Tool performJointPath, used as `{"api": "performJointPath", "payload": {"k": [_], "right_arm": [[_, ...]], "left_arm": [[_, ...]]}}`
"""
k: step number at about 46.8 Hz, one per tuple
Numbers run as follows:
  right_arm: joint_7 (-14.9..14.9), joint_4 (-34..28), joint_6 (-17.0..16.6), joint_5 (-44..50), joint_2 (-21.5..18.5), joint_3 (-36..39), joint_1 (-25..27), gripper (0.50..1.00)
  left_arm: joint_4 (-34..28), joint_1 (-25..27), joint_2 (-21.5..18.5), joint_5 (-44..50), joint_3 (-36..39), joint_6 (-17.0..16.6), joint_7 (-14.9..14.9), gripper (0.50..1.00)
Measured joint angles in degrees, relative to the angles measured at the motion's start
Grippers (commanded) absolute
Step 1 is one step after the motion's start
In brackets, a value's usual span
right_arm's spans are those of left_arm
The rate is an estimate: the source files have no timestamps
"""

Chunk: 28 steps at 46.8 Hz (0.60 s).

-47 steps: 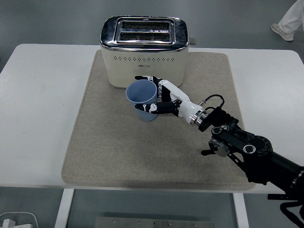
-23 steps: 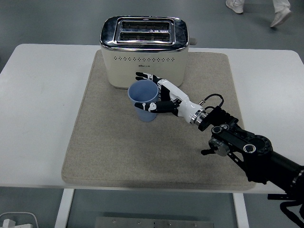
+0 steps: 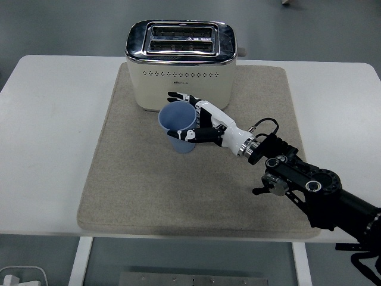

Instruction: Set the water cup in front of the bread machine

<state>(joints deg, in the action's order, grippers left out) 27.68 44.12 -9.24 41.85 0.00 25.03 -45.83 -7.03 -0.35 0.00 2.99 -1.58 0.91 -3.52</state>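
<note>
Head view: I look down over the white counter, its near edge at the bottom of my picture.
Landmark: I take the cream toaster as my reference; it stands at the far end of a beige mat and shows two slots in its shiny top.
Cup: the blue cup is just in front of the toaster, on the near side, over the mat. Its open mouth faces up and tips a little toward the left. I cannot tell whether its base rests on the mat.
Right hand: my right hand sits just in front of the toaster, to the right of the cup. It is wrapped around the cup, two dark fingers curling behind the rim on the toaster side and the thumb pressed on the near wall.
Right arm: the black arm runs from the picture's lower right corner up toward the toaster, crossing the mat's right part.
Left arm: I do not see it.
</note>
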Motion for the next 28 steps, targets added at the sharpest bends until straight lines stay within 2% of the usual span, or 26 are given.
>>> {"api": "performJointPath", "payload": {"k": [19,28], "right_arm": [[0.4,-0.1,-0.3,-0.2,3.7,0.5,-0.2,0.924],[0.5,0.0,-3.3,-0.3,6.6,1.0,-0.2,0.924]], "left_arm": [[0.0,0.0,0.0,0.0,0.0,0.0,0.0,1.000],[0.0,0.0,0.0,0.0,0.0,0.0,0.0,1.000]]}}
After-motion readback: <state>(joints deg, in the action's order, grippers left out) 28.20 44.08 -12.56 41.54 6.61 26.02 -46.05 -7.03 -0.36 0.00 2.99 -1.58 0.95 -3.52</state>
